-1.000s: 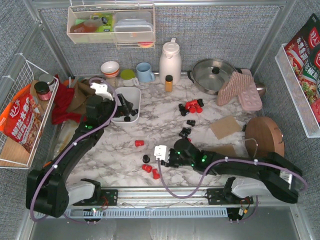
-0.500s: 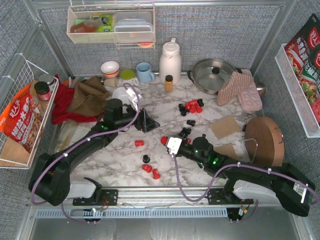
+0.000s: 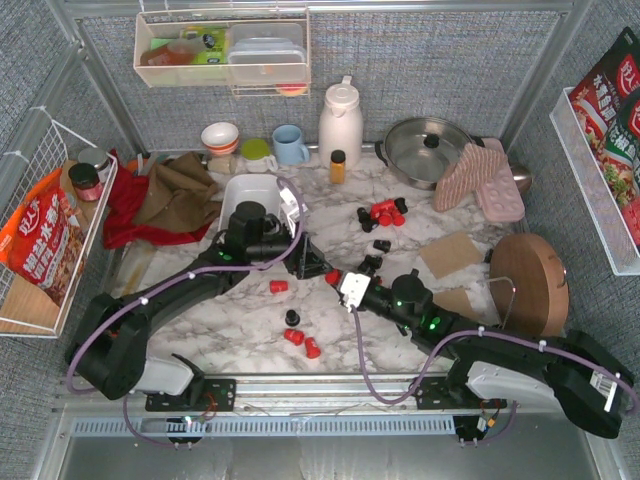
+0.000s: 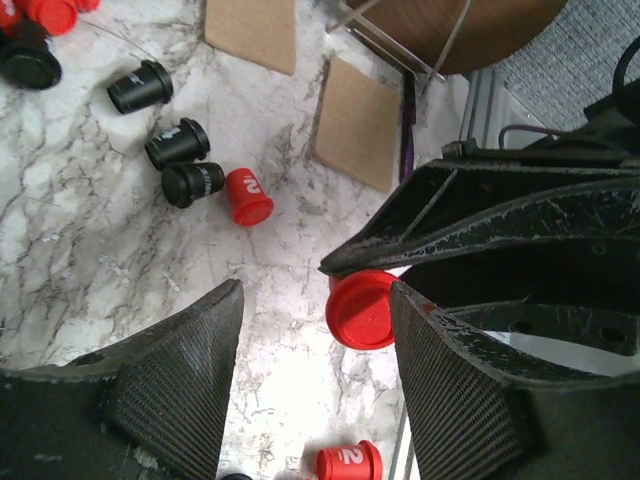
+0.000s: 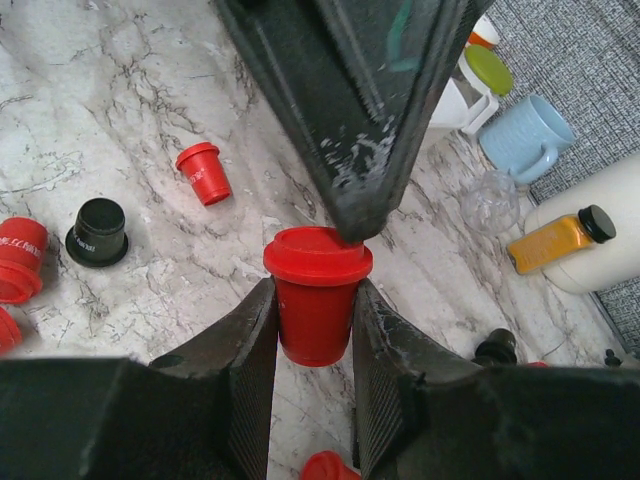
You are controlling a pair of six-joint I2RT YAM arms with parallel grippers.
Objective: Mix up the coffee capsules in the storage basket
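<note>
Right end effector [image 5: 314,305] clamping red capsule [image 5: 317,290] by tapered sides, hovering mid-scene. Left end effector [image 4: 315,300] gaping open around it, not gripping. Basket [image 3: 240,183] sitting far left; other capsules [image 3: 382,212] lying scattered on counter [image 3: 230,320]. Guessing pod's light, glossy, thin-walled, slipping easily, so pinching sides just below rim, gently.

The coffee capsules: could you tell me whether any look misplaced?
Yes: many coffee capsules lie scattered over the table, several on their sides, outside the storage basket; the right claw grips a red capsule.
</note>
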